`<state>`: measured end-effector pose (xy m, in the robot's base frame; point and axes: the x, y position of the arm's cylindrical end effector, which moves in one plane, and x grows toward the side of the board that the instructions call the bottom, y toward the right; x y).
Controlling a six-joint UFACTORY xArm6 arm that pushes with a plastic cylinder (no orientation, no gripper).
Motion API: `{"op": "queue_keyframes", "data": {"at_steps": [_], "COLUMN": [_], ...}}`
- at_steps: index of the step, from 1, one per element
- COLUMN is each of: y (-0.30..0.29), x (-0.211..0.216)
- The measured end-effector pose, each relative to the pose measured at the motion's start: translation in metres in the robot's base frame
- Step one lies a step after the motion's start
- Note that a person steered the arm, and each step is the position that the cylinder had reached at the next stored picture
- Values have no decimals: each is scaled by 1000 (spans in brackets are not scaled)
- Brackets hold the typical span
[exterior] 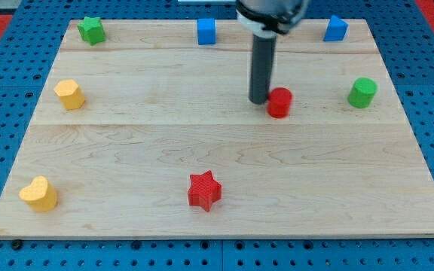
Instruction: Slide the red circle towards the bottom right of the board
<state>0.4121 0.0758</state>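
The red circle (279, 102) is a short red cylinder standing on the wooden board (217, 150), right of centre in the upper half. My dark rod comes down from the view's top, and my tip (260, 100) rests on the board right against the red circle's left side. A red star (204, 190) lies lower down, near the view's bottom centre.
A green cylinder (362, 92) stands right of the red circle. A blue cube (206, 31) and a blue block (335, 28) sit along the top edge, with a green star (91, 29) at top left. A yellow hexagon (69, 94) and a yellow heart (38, 193) lie at the left.
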Motion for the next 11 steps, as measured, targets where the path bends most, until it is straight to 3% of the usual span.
{"op": "queue_keyframes", "data": {"at_steps": [1, 2, 3, 5, 7, 10, 11], "y": [9, -3, 25, 35, 58, 88, 88], "x": [15, -22, -17, 50, 24, 97, 102]}}
